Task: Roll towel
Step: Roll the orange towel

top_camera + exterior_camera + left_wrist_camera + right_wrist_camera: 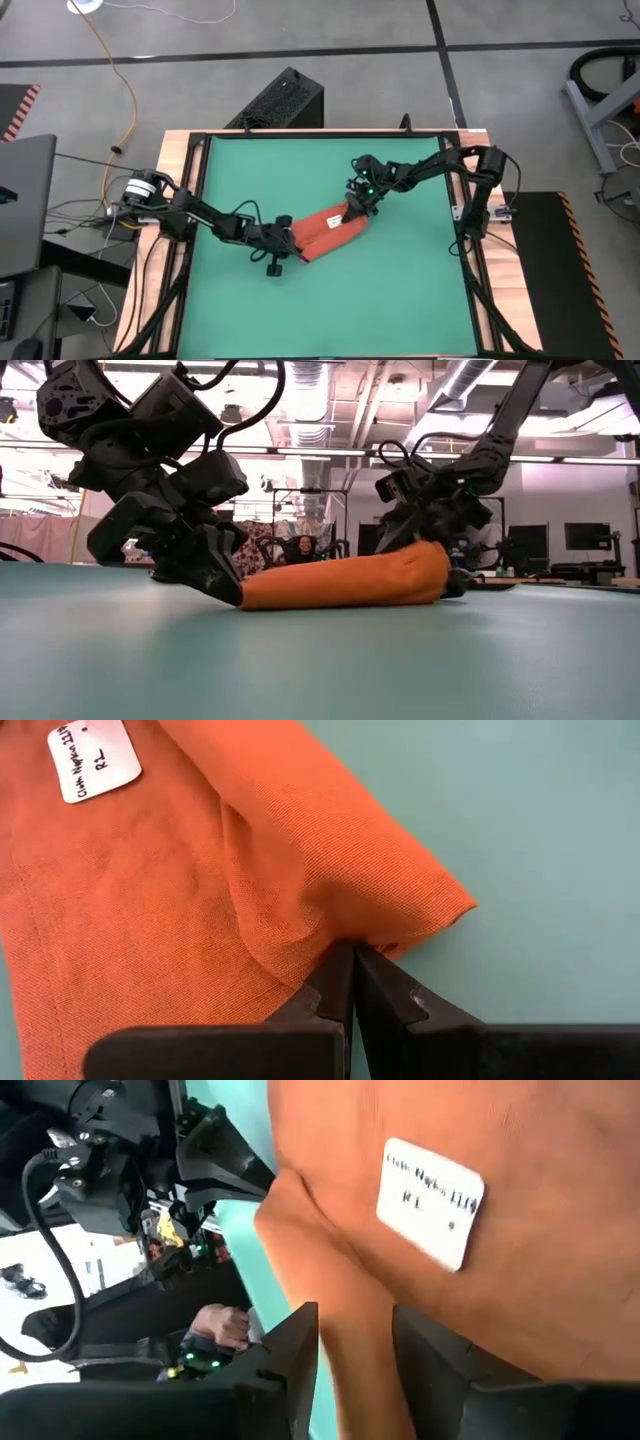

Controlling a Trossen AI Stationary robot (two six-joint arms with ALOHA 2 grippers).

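- towel point(328, 232) lies rolled on the mat point(400, 300), near its middle
- tag point(334, 219) on top of the towel, nearer its right end
- left gripper point(288, 243) at the towel's left end, touching it, fingers together
- right gripper point(352, 210) at the towel's right end, fingers parted around a fold
- mat covers the table point(170, 140) almost edge to edge

Grey floor point(330, 30) with dark seams (yellow cable point(118, 70) trailing), ceiling ducts point(470, 375) overhead
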